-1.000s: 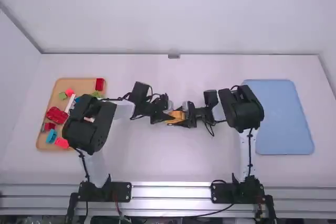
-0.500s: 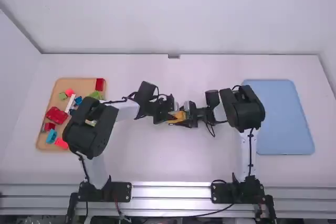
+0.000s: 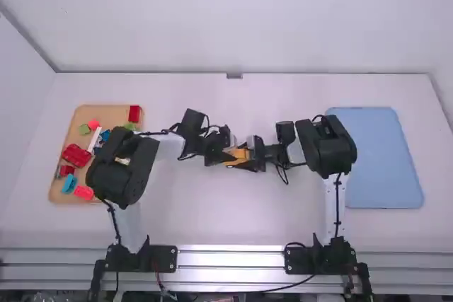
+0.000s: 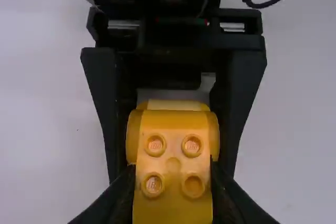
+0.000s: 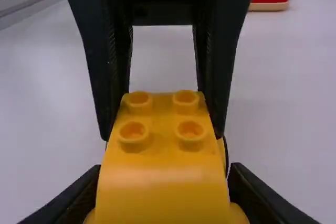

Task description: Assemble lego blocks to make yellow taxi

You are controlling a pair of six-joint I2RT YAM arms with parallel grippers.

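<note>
In the high view my left gripper and my right gripper face each other above mid-table, with yellow blocks between them. Seen from the left wrist, my left gripper is shut on a yellow block with four round studs; a wider yellow piece sits behind it, between the right gripper's fingers. In the right wrist view my right gripper is shut on the rounded yellow piece, and the left gripper's fingers flank the studded block. Whether the two pieces are fully joined I cannot tell.
A tan tray at the left holds several loose red, green, blue and white pieces, partly behind the left arm. A blue tray lies at the right, beside the right arm.
My left gripper shifted slightly right toward the other gripper, then back left a little. The right arm has hardly moved, and the yellow pieces stay between the grippers.
</note>
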